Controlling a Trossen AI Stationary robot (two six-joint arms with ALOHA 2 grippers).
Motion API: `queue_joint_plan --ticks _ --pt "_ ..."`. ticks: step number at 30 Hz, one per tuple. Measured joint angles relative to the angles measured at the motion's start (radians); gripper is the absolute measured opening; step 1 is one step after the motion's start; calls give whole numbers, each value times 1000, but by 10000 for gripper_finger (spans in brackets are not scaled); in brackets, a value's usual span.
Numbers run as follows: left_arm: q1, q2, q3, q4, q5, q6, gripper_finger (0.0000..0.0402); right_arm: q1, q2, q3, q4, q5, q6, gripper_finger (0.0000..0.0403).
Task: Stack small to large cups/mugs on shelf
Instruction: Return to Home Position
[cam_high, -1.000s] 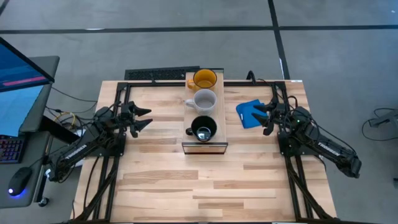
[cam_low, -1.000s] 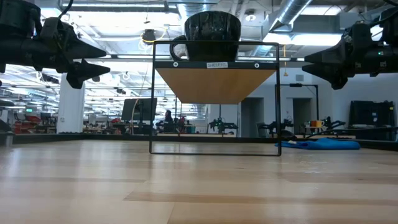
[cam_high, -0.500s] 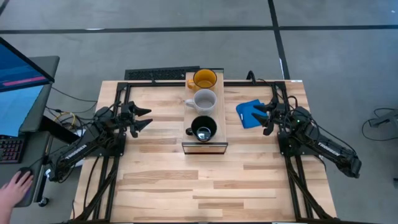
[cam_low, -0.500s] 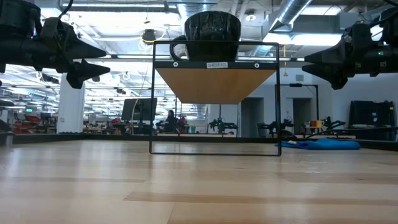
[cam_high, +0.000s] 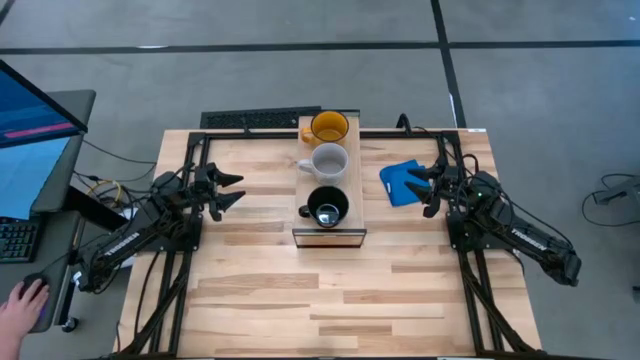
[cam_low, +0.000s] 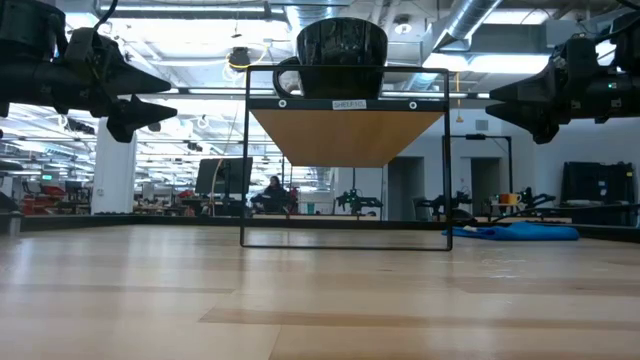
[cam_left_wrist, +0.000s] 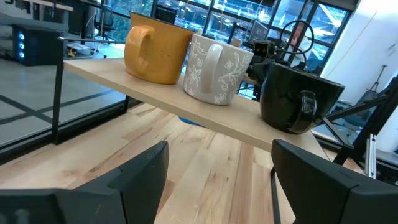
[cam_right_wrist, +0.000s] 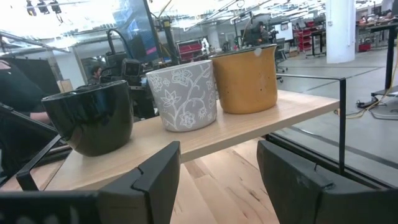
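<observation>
Tabletop (cam_high: 300, 290) carries the shelf (cam_high: 353, 190) with yellow mug (cam_high: 329, 127), grey mug (cam_high: 329, 160) and black mug (cam_high: 328, 208), standing between left claw (cam_high: 238, 189) and right claw (cam_high: 414, 182), both spread open and empty.

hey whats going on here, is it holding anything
Nothing is being held. Three mugs stand in a row on the shelf: yellow mug at the back, grey mug in the middle, black mug at the front. The left hand and right hand hang open and empty on either side of the shelf, clear of the mugs.
</observation>
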Motion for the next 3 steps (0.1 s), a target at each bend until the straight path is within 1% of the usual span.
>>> queue_joint_plan --ticks 3 --pt "0 0 0 0 0 0 277 0 0 0 0 0 0 235"
